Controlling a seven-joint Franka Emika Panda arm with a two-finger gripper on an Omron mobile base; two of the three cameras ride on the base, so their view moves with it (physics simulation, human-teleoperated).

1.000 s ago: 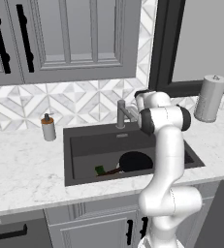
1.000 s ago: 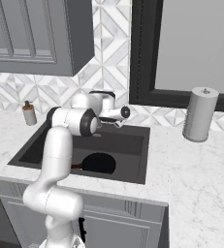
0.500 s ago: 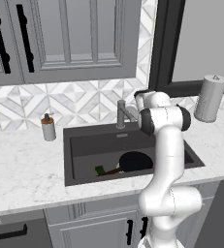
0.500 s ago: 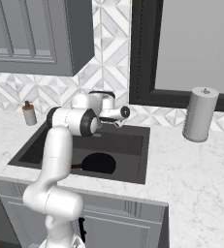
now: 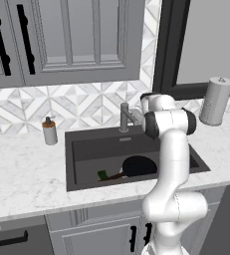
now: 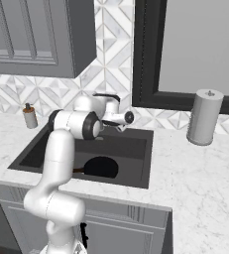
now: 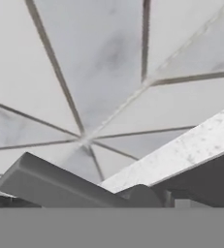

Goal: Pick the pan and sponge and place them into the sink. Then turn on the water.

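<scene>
Nearest the base, the pan (image 5: 139, 166) and the sponge (image 5: 102, 175) already lie in the sink (image 5: 86, 149), so only the water is judged left to do. Farther back, at the sink's rear rim on the marble surface (image 5: 22, 174), stands the slim grey faucet (image 5: 127, 116), its angular spout and lever reaching toward the arm's hand. The fingers (image 6: 120, 122) are just beside it, and whether they stand wide or pinch the lever cannot be told.

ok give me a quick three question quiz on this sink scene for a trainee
1. True or false: the round black frying pan lies inside the dark rectangular sink.
2. What stands on the marble counter left of the sink: A) brown-and-white soap dispenser bottle, B) kettle, C) mug?
3. Fill in: the small green sponge lies beside the pan's ____.

Key: 1 true; 2 A; 3 handle.
</scene>
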